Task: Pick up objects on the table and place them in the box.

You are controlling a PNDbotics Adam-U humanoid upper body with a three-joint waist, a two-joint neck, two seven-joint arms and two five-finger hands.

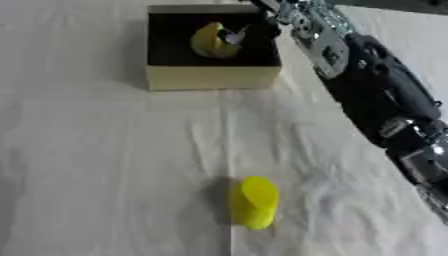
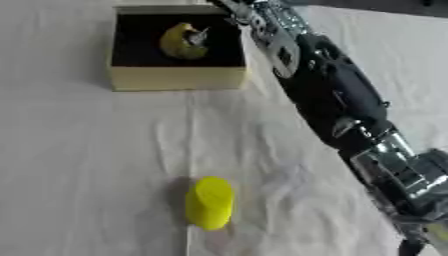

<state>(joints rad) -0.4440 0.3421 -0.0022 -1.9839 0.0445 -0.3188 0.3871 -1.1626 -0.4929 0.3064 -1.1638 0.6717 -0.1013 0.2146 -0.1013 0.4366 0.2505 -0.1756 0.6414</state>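
Nearest the camera, a yellow cylinder (image 1: 255, 202) lies on the white-clothed worktop (image 1: 105, 165). At twelve o'clock, the right robot hand (image 1: 234, 36) pinches a yellow piece (image 1: 210, 42) inside the box (image 1: 210, 76) (black-lined); best released low, then lifted straight clear of the walls.

The box (image 1: 213, 75) sits on the table (image 1: 105, 165) at twelve o'clock, at the far end. Inside it lies a rounded object (image 1: 210, 42), with the right hand (image 1: 238, 33) touching it at its three o'clock side. The right arm (image 1: 376, 95) runs from the box towards four o'clock. A second object (image 1: 255, 202) lies on the table at six o'clock, well apart from the box.
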